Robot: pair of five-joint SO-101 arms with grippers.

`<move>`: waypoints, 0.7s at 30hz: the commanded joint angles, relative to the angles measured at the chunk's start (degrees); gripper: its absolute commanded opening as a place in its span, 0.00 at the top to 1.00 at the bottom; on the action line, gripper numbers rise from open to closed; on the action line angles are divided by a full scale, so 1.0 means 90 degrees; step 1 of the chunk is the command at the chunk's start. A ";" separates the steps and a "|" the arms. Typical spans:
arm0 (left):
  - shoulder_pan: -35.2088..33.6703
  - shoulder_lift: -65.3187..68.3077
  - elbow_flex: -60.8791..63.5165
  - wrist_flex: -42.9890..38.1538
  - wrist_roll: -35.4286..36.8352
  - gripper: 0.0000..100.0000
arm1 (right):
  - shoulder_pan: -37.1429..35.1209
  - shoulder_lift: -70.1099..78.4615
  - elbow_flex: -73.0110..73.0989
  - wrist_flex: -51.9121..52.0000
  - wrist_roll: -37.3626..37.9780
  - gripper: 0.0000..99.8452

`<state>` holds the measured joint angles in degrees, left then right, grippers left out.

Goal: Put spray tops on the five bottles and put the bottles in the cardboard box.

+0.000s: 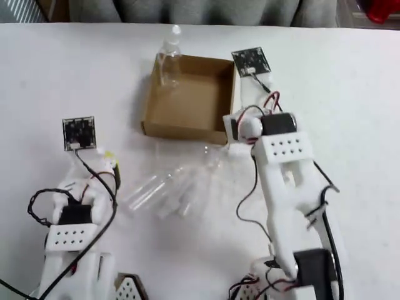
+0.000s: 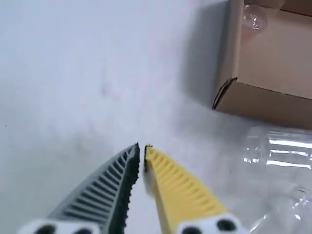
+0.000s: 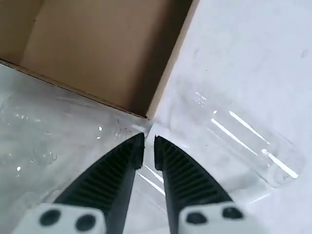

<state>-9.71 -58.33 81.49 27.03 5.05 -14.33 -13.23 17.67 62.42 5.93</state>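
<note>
The cardboard box stands open at mid-table. A clear bottle with a white spray top stands in its far left corner, also visible as the bottle in the box. Several clear bottles lie in a heap on the table in front of the box. My left gripper, grey and yellow fingers shut on nothing, hovers left of the heap. My right gripper is shut just above the box's near right corner, beside a lying bottle.
The white table has free room to the left, the right and behind the box. A lying bottle rests close to the box's front wall. Both arms' bodies fill the near edge.
</note>
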 commanded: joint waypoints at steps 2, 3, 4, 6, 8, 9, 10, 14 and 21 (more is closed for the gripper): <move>-0.0015 -0.0171 -0.0020 -0.0186 0.0010 0.98 | -0.0054 0.0659 -0.0996 0.0054 -0.0449 0.98; -0.0015 -0.0171 -0.0020 -0.0195 0.0010 0.98 | -0.0063 0.0874 -0.1143 0.0063 -0.0537 0.98; -0.0015 -0.0171 -0.0020 -0.0205 0.0010 0.98 | -0.0073 0.1079 -0.1280 0.0063 -0.0606 0.98; -0.0015 -0.0171 -0.0020 -0.0215 0.0010 0.98 | -0.0132 0.1451 -0.1514 0.0073 -0.0674 0.95; -0.0015 -0.0171 -0.0020 -0.0215 0.0010 0.98 | -0.0181 0.1734 -0.1661 0.0103 -0.0674 0.89; -0.0015 -0.0171 -0.0020 -0.0215 0.0010 0.98 | -0.0200 0.1841 -0.1729 0.0171 -0.0674 0.87; -0.0015 -0.0171 -0.0020 -0.0215 0.0010 0.98 | -0.0220 0.1958 -0.1807 0.0220 -0.0674 0.85; -0.0015 -0.0171 -0.0020 -0.0225 0.0010 0.98 | -0.0269 0.2320 -0.2061 0.0210 -0.0674 0.85; -0.0015 -0.0171 -0.0020 -0.0225 0.0010 0.98 | -0.0327 0.2818 -0.2071 -0.0073 -0.0674 0.85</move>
<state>-9.71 -58.33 81.85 26.95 5.05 -16.53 11.91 1.93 62.95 0.40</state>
